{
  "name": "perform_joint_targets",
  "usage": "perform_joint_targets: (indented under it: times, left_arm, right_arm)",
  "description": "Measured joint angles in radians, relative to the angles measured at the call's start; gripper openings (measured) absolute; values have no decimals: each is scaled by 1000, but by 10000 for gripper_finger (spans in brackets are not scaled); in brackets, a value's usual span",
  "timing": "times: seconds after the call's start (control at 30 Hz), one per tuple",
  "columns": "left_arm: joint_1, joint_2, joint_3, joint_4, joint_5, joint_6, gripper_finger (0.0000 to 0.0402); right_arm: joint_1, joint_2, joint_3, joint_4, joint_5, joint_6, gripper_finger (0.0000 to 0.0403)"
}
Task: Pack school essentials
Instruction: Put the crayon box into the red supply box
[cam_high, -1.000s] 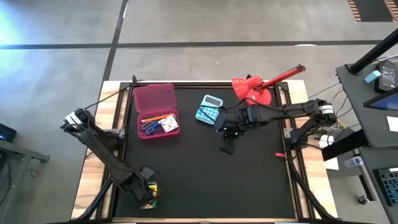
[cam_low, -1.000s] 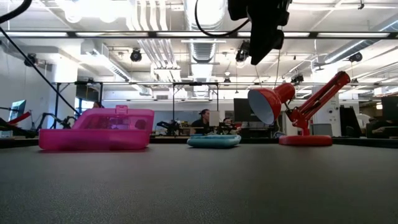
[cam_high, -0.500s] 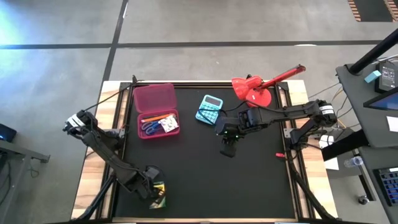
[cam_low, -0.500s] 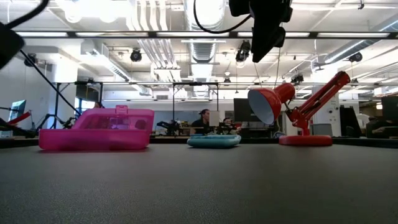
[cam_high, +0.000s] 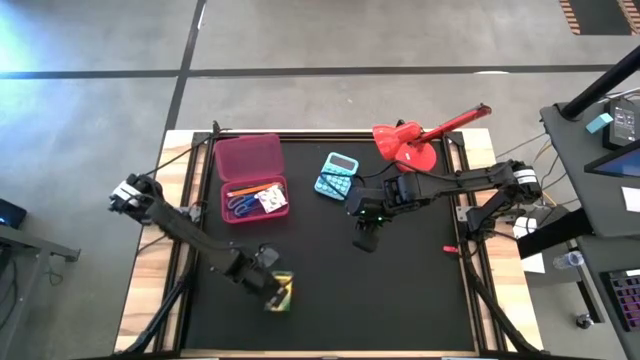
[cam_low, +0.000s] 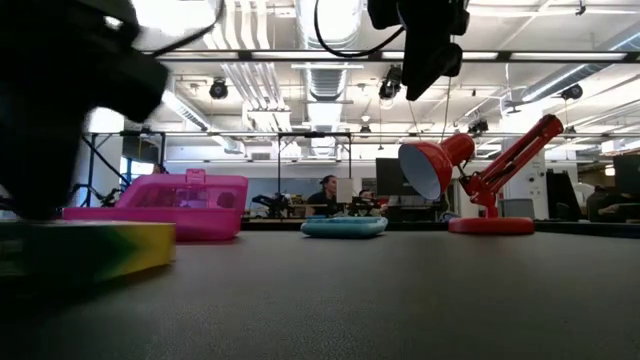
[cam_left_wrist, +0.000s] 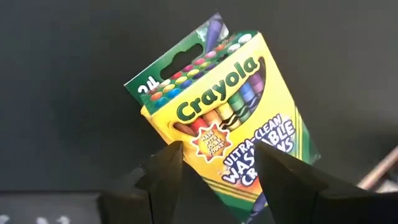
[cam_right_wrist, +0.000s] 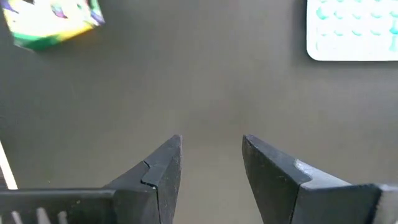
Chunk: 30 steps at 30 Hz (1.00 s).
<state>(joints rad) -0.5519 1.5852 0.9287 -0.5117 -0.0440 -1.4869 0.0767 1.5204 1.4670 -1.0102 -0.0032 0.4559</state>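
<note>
While its two dark fingers pinch the crayon box (cam_left_wrist: 224, 134) across its narrow width, the left gripper (cam_high: 270, 288) sits over the black mat (cam_high: 400, 290) at about seven o'clock from the table's centre, farther inward than a second ago, when it hung at the mat's left edge near the front corner. In the low view the box (cam_low: 85, 250) has come into sight at the left, where there was nothing a second ago; whether it touches the mat cannot be told. It is a flat yellow-and-green cardboard carton with glossy print, and its long axis runs roughly toward one o'clock seen from above, tab end leading. At eleven o'clock from the gripper lies the open pink case (cam_high: 252, 178), translucent plastic with rounded corners, holding blue-handled scissors (cam_high: 240, 206), an orange pencil (cam_high: 252, 187) and a white patterned square (cam_high: 271, 200). The right gripper (cam_high: 366, 238) hangs open and empty above the mat's middle, unmoved. Just beyond it, at eleven o'clock, lies the turquoise calculator (cam_high: 337, 175), and the red lamp (cam_high: 420, 138) stands at the far edge with its arm slanting toward two o'clock.
</note>
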Motion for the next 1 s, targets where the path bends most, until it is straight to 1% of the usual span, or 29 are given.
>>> perform_joint_targets:
  times: [0.13,0.23,0.3,0.37,0.43,0.5,0.57,0.67,0.7,0.83,1.0]
  left_arm:
    - [78,-1,17,5,-53,120,185]
    - [98,-13,46,7,-65,198,185]
    - [72,-22,65,12,-63,234,185]
    - [23,-23,72,14,-73,245,185]
    - [-30,-19,71,7,-109,244,185]
    - [-78,-10,68,8,-172,238,185]
    - [-118,1,66,6,-263,238,185]
    - [-158,15,66,8,-387,249,185]
    - [-165,22,66,7,-414,257,185]
    - [-181,52,66,7,-456,273,185]
    - [-189,100,65,6,-461,272,185]
  right_arm:
    - [4,0,0,26,1,19,160]
    - [18,0,0,80,3,37,160]
    - [34,0,-3,138,3,56,160]
    - [52,0,-13,198,4,58,160]
    - [71,0,-25,256,4,59,160]
    - [88,0,-47,343,6,61,160]
    - [104,0,-82,447,6,61,160]
    - [122,0,-143,593,5,72,160]
    - [124,0,-165,642,4,82,159]
    - [122,0,-256,788,6,193,152]
    - [122,17,-357,983,6,326,138]
